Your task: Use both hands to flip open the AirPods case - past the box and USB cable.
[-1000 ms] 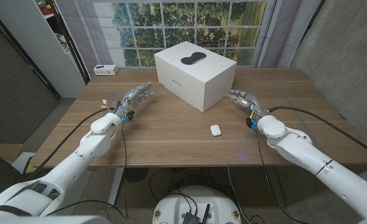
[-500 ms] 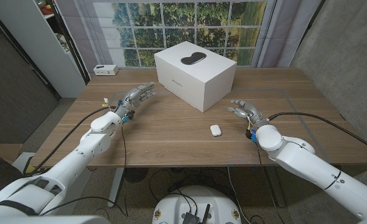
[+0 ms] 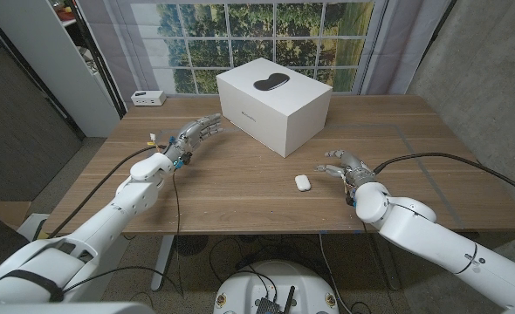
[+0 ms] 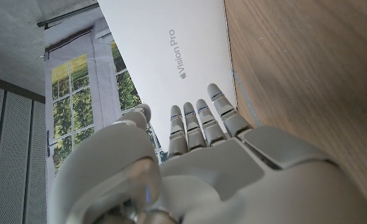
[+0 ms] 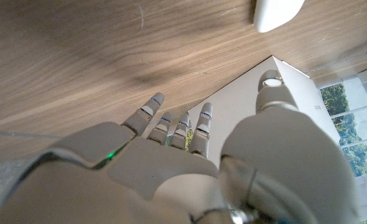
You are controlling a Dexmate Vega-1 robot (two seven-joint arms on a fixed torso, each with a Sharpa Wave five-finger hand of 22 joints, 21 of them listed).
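The earbud case point(image 3: 303, 182) lies closed on the table point(image 3: 240, 187), in front of the big white box point(image 3: 273, 103) and just beside the right hand point(image 3: 343, 167), whose fingers are spread and empty. The left hand point(image 3: 190, 136), also spread and holding nothing, hovers well apart near the box's left corner. Best to steady the case body with the right hand (it looks light and slippery), then bring the left across to lift the lid.

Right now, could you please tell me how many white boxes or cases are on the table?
3: the large box at the far middle, a small white box at the far left corner, and the AirPods case near the right hand.
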